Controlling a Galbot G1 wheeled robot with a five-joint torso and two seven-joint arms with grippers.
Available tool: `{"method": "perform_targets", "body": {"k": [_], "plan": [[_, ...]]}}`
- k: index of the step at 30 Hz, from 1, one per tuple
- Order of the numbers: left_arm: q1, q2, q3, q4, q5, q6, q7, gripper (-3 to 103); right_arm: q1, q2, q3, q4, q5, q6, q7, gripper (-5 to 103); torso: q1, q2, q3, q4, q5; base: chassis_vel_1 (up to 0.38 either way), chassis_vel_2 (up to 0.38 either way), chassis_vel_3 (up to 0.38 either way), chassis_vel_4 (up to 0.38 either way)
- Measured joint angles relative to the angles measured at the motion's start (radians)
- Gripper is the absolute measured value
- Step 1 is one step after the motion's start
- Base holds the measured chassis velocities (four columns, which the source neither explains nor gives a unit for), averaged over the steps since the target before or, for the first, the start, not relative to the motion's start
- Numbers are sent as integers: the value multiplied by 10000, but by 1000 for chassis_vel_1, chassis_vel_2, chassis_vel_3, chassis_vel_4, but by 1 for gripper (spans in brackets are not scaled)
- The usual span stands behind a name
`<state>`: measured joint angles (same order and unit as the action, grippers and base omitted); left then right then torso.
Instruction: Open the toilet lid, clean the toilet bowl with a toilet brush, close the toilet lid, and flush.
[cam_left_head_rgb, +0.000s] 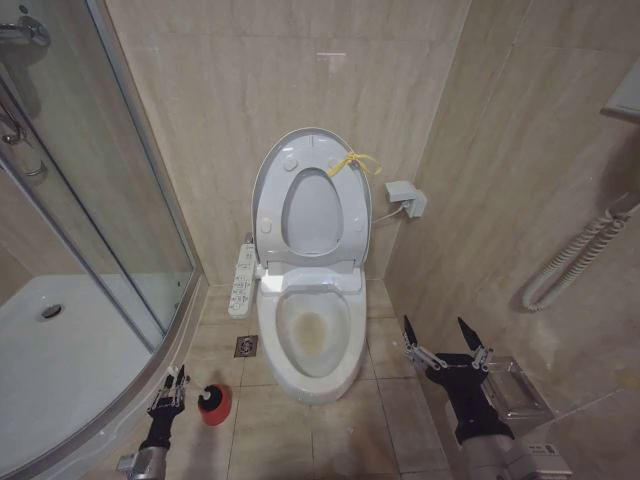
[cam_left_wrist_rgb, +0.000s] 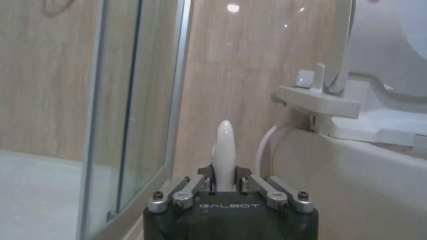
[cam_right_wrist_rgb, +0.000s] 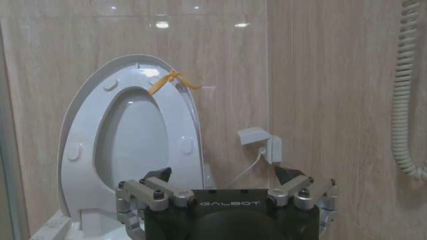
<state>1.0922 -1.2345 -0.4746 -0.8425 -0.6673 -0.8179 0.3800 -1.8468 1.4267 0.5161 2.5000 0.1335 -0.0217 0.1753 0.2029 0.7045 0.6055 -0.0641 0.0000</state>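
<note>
Beige marbled wall tiles (cam_left_head_rgb: 220, 90) cover the bathroom. A curved glass shower screen (cam_left_head_rgb: 90, 200) encloses a white shower tray (cam_left_head_rgb: 60, 370) with a round drain. A small red round holder cup (cam_left_head_rgb: 214, 404) stands on the floor (near a square floor drain (cam_left_head_rgb: 246, 346)). A white coiled hose (cam_left_head_rgb: 575, 262) hangs on the opposite wall.

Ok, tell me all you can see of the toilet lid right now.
The toilet lid is a glossy white plastic oval, raised upright against the beige tiled wall, its underside facing the room. Small bumper pads dot the underside of the ring seat. The ring seat is raised too and rests against the lid. A yellow strap is tied at its top edge. Neither gripper touches it.
</note>
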Motion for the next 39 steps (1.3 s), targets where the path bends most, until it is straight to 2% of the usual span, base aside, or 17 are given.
{"method": "perform_targets", "body": {"k": [6, 14, 39], "plan": [[-508, -68, 192, 579, -11, 0, 210, 21, 0, 0, 0, 0, 0, 0, 0, 100, 0, 0, 0, -1, 1, 0, 0, 0, 0], [-542, -216, 308, 805, 213, 0, 201, 21, 0, 0, 0, 0, 0, 0, 0, 100, 0, 0, 0, -1, 1, 0, 0, 0, 0], [-89, -205, 258, 496, 274, 20, -8, 21, 0, 0, 0, 0, 0, 0, 0, 100, 0, 1, -1, 0, 0, 0, 0, 0, 0]]}}
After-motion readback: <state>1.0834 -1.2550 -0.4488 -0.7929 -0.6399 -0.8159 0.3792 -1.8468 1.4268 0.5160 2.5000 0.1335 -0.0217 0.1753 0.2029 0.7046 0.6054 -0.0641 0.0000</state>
